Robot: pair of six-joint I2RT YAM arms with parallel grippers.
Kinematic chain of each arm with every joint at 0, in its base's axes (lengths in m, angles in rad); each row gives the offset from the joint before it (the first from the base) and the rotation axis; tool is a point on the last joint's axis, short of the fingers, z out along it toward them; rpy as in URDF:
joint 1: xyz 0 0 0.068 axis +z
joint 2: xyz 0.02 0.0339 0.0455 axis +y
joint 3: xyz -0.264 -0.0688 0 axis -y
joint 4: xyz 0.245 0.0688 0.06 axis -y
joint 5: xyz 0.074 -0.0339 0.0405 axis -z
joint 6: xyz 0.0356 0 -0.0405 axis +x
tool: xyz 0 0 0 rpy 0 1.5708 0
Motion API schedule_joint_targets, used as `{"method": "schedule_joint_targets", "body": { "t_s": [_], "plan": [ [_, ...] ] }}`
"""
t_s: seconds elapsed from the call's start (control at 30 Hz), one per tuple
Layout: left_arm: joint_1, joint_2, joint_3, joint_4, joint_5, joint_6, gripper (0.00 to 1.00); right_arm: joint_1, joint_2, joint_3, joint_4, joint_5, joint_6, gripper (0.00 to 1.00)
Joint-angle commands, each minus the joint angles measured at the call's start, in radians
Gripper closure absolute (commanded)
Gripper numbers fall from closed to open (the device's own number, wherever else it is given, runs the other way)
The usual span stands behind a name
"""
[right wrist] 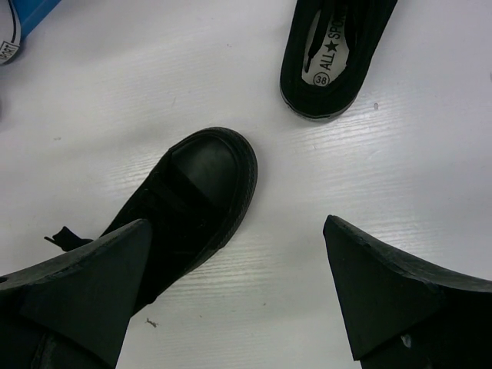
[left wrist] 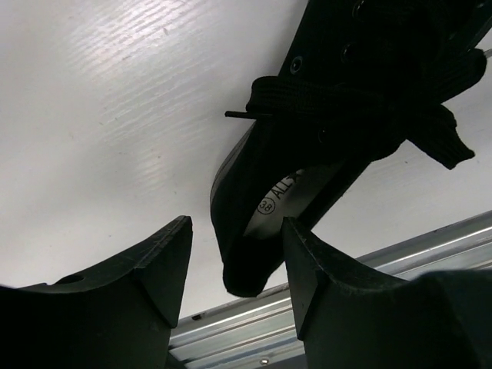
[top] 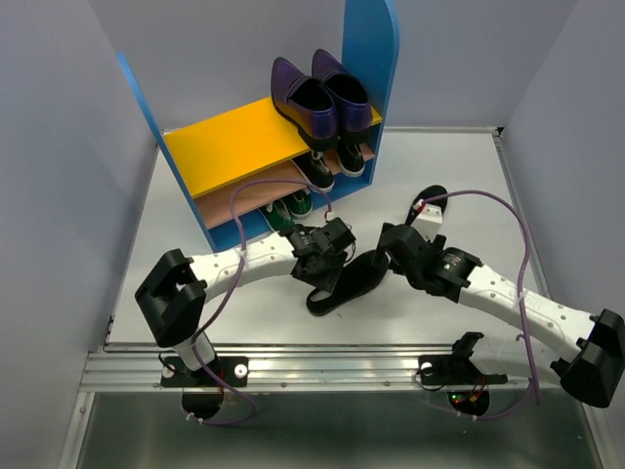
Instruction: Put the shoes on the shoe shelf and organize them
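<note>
White tabletop (top: 459, 166) carries a black lace-up sneaker (top: 344, 283), heel between the left gripper (left wrist: 237, 234) and its spread, empty jaws. The right gripper (right wrist: 237, 227) gapes empty near the toe. Purple loafers (top: 320, 96) top the shelf (top: 229, 145).

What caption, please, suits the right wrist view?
Open right gripper over the toe of a black sneaker, its mate beyond.

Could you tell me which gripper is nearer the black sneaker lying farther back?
Right. The right gripper hovers just in front of that sneaker; the left gripper is farther off to its left.
</note>
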Motion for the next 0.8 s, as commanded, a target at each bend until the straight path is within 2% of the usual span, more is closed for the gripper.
{"method": "schedule_joint_targets", "body": {
  "t_s": [0.0,0.07,0.23,0.33,0.37,0.57,0.77],
  "plan": [
    [0.001,0.000,-0.042,0.060,0.058,0.052,0.40,-0.006,-0.017,0.028,-0.011,0.042,0.007,0.00],
    [0.000,0.011,-0.051,0.075,0.057,0.060,0.41,-0.006,0.001,0.031,-0.011,0.038,0.009,0.00],
    [0.000,0.083,-0.053,0.098,0.036,0.052,0.54,-0.006,0.001,0.042,-0.011,0.044,0.021,0.00],
    [0.001,0.101,-0.020,0.075,-0.012,0.026,0.78,-0.006,-0.016,0.048,-0.011,0.055,0.001,0.00],
    [0.000,0.102,0.006,0.049,-0.023,0.017,1.00,-0.006,-0.017,0.054,-0.011,0.059,-0.004,0.00],
    [0.006,-0.027,0.069,-0.023,-0.073,-0.090,1.00,-0.006,-0.053,0.059,-0.017,0.095,0.002,0.00],
    [0.046,-0.223,0.047,-0.043,-0.012,-0.190,1.00,-0.006,-0.083,0.073,-0.020,0.142,0.025,0.00]
  ]
}}
